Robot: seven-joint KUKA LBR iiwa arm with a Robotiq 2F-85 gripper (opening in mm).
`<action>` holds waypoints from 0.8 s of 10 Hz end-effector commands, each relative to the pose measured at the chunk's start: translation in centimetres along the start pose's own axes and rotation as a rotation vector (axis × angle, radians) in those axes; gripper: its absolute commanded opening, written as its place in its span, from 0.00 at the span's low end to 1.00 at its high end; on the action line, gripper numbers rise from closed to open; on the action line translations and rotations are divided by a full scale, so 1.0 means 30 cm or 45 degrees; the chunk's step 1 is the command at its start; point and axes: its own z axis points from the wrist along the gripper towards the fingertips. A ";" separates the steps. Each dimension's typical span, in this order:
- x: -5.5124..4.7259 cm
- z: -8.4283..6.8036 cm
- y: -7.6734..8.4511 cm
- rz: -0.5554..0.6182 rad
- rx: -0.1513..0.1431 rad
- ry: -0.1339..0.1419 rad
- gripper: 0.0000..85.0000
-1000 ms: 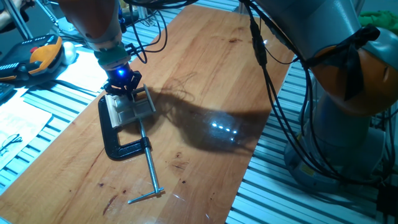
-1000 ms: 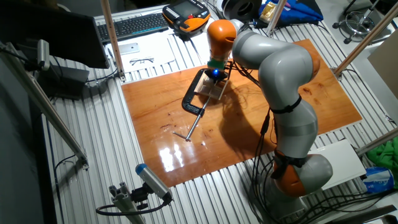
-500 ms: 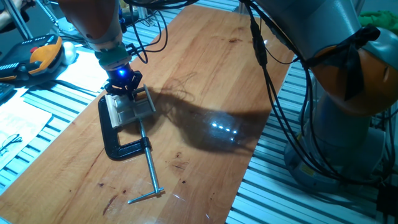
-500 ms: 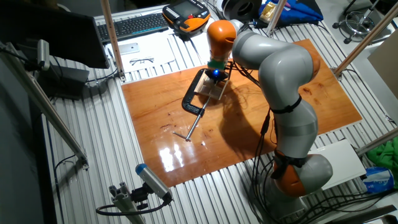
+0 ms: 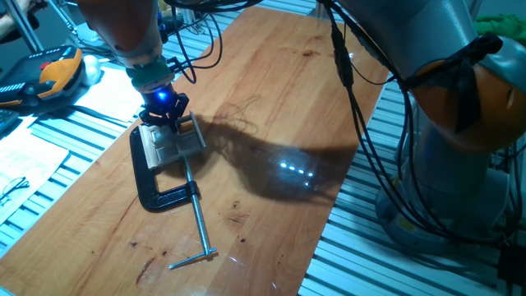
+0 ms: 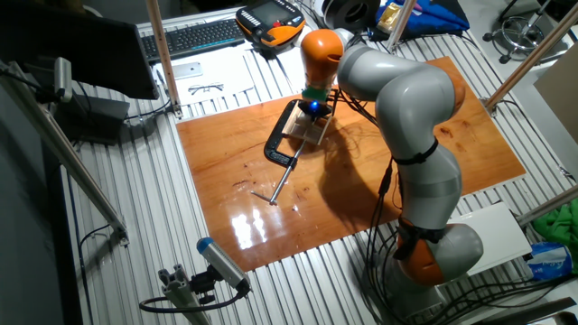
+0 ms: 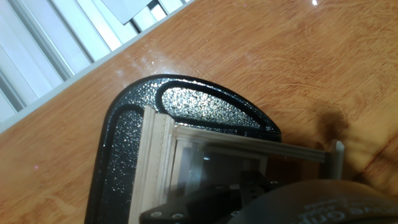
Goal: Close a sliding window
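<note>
Stillness marks the scene: across the last second neither fixed view shows any shift in arm, clamp or window, so whatever push the task calls for is either stalled or moving too slowly to register.

Largest in frame, the KUKA arm (image 6: 397, 135) arches over the wooden tabletop (image 5: 271, 90), its wrist bent down toward the middle of the board's far edge. Beneath it lies the black C-clamp (image 5: 156, 185), flat on the board, its long metal screw (image 5: 197, 226) trailing away toward the table's near edge.

Held within the clamp's curve sits the sliding window (image 5: 168, 141), a small light-wood frame with pale panes (the hand view shows its rails (image 7: 249, 146) lying right against the clamp's black body (image 7: 205, 102)). The gripper (image 5: 164, 115), lit blue at the wrist, is pressed down onto the window's upper end, fingertips at or on the frame.

Whether the fingers are spread or pinched cannot be told: the hand view shows only a dark block of the hand at the bottom edge, and the fixed views are too small.

Judged from the unchanged pictures, the pane has likely not yet travelled, and how far it stands from shut is not readable here.
</note>
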 end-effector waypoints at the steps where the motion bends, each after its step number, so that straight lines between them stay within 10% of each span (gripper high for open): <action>1: 0.001 0.000 -0.003 0.000 0.001 0.001 0.00; 8: 0.003 0.002 -0.012 -0.013 0.014 -0.004 0.00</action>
